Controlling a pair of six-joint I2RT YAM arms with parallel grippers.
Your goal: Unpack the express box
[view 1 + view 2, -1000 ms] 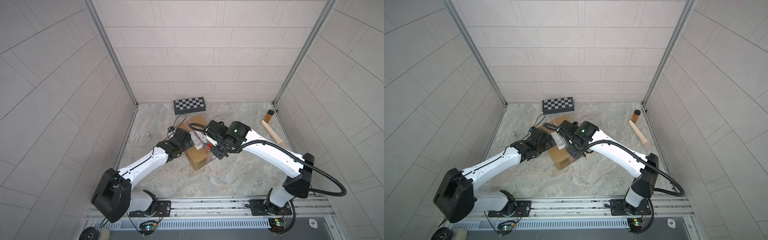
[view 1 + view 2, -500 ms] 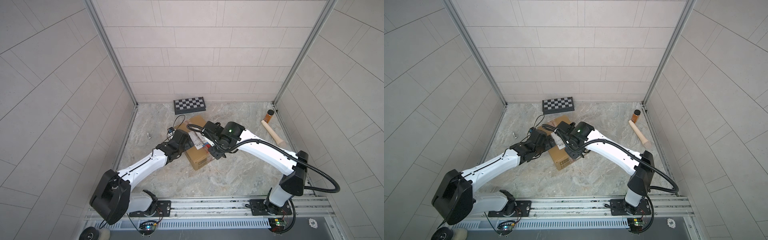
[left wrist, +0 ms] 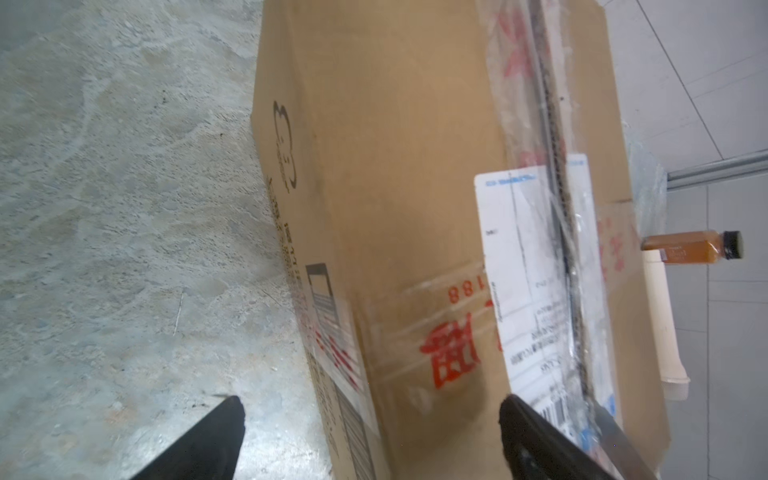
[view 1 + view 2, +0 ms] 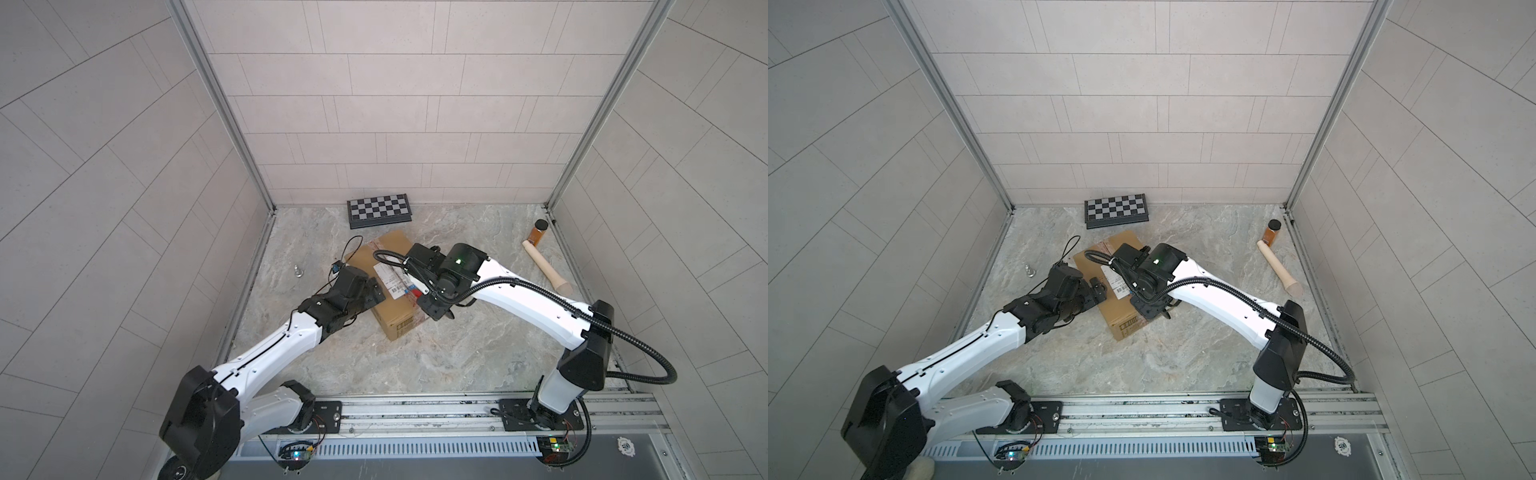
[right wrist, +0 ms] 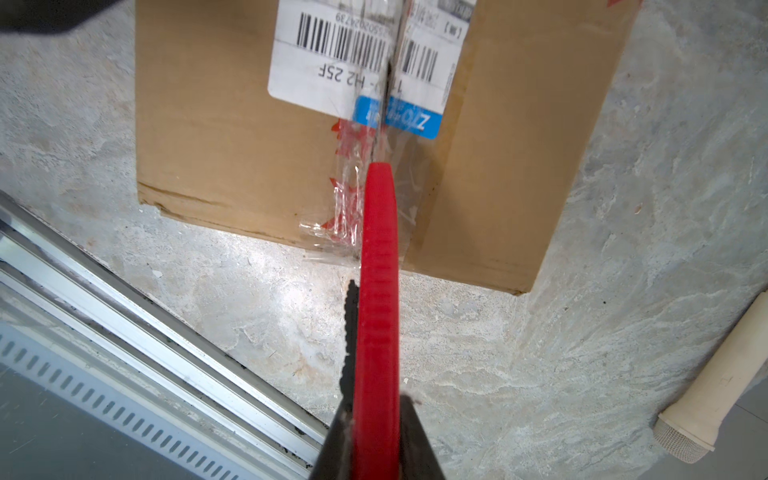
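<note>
At the far left I see a small metal piece (image 4: 298, 271) which stands alone on the marble floor (image 4: 415, 365), well apart from everything; next comes my left gripper (image 3: 372, 411), and its jaws stand very wide with nothing between them that they press; in the left wrist view one finger (image 3: 208, 440) is over the bare floor just beside the carton, the other finger (image 3: 536, 436) over the top face near the white label (image 3: 536, 266); so it straddles the long upper edge of the express box (image 4: 399, 322), but I cannot tell if it touches the cardboard. The express box lies flat in the middle of the floor, turned at an angle, between the two arms in both top views; the checkered board case (image 4: 380, 210) is behind it by the back wall, near but apart. On the right side of the box my right gripper (image 5: 376, 405) is closed tight on a red-handled cutter (image 5: 377, 270); the front end of the cutter is at the taped middle seam (image 5: 384, 83) on the top face, just before the blue strip of the label, and a thin dark line runs on through the barcode. Further right, near the side wall, an amber bottle (image 4: 539, 232) with black cap stands just beside the end of a pale microphone-like thing (image 4: 544, 268) which lies on the floor.
</note>
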